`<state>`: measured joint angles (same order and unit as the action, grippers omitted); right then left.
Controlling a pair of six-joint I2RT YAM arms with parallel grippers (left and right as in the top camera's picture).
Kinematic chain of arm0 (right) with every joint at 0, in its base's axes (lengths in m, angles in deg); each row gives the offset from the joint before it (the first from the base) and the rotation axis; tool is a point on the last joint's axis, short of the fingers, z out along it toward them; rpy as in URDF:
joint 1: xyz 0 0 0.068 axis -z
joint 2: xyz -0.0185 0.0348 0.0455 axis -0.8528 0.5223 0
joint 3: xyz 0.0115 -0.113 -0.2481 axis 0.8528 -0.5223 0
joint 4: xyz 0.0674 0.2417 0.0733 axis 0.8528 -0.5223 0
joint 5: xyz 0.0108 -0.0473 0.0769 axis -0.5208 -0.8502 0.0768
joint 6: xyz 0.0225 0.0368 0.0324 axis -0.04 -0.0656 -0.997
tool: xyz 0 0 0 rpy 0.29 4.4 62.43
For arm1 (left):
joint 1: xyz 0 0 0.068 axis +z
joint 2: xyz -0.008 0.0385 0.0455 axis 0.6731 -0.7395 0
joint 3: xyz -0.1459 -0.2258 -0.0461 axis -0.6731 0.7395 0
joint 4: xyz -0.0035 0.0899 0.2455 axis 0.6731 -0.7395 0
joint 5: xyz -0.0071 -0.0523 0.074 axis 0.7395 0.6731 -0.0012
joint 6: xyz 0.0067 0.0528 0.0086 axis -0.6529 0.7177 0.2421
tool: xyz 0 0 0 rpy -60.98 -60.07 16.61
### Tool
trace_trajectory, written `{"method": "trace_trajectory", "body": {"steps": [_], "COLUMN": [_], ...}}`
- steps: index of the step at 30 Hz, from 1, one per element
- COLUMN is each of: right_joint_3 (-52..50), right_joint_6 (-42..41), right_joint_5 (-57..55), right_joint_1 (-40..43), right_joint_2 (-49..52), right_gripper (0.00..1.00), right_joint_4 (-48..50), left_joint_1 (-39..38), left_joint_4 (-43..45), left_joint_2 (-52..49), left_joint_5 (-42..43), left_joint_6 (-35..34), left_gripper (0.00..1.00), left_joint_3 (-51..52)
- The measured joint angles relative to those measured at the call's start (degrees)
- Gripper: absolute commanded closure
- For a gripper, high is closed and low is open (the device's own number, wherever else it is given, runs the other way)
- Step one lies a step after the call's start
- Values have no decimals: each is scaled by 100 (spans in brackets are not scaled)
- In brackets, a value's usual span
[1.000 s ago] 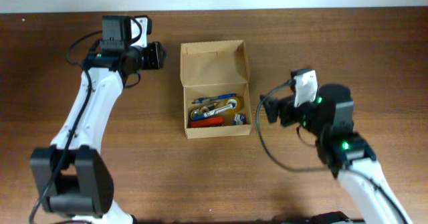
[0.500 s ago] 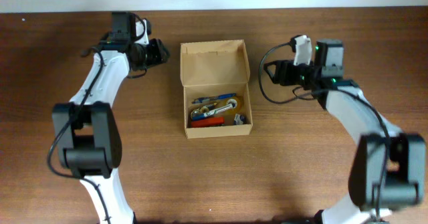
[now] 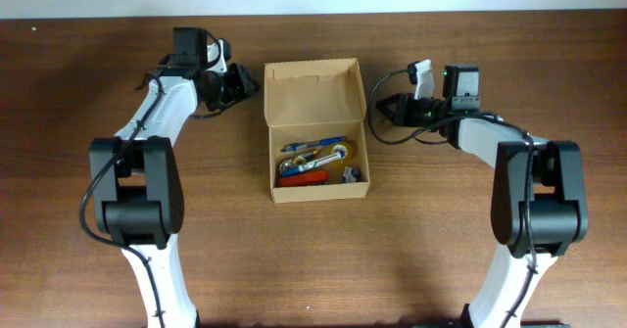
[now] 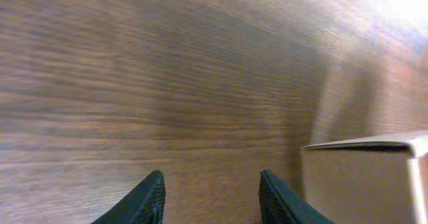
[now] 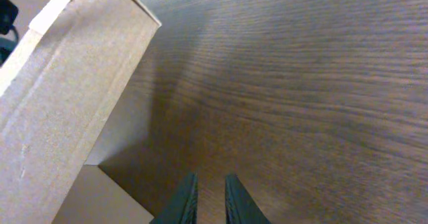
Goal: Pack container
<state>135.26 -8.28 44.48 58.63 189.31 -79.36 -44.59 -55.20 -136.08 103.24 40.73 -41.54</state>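
Dark, fine-grained wooden table (image 3: pixel 323 259) with an open cardboard box at its centre, one arm at each side.

The container (image 3: pixel 313 98) is plain matte brown cardboard, rectangular and sharp-edged. Its hinged flap lid lies open towards the far edge, and its tray holds small blue, yellow and red items (image 3: pixel 315 164). The left gripper (image 3: pixel 247 85) is just beside the lid's left corner, its dark tapered fingers well apart and holding nothing. The right gripper (image 3: pixel 377 110) is just beside the box's right wall, closed to a narrow slit around nothing. Wide wood lies in front of the box, between the arm bases.
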Motion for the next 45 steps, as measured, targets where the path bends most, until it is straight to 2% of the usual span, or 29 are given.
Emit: {"method": "trace_trajectory", "body": {"steps": [3,6,9,20,34,45], "right_joint_3": [4,4,4,4,7,302], "right_joint_6": [-2,-20,-42,-68,-177,-243], "right_joint_5": [92,138,175,315,861,1631], "right_joint_1": [-11,-22,-28,-245,-280,-280], "right_joint_2": [0,0,0,0,0,0], "right_gripper": [92,96,96,96,96,97], "right_joint_4": [22,24,44,291,815,850], "left_joint_1": [-85,-157,-190,-188,-197,-216], "left_joint_4": [177,376,387,350,859,1268], "left_joint_2": [0,0,0,0,0,0], "left_joint_5": [52,157,216,278,710,1449], "left_joint_6": [-109,-201,-275,-321,-426,-446], "left_gripper": [78,93,98,98,98,98], "left_joint_3": [0,-4,-7,-7,-7,-7]}}
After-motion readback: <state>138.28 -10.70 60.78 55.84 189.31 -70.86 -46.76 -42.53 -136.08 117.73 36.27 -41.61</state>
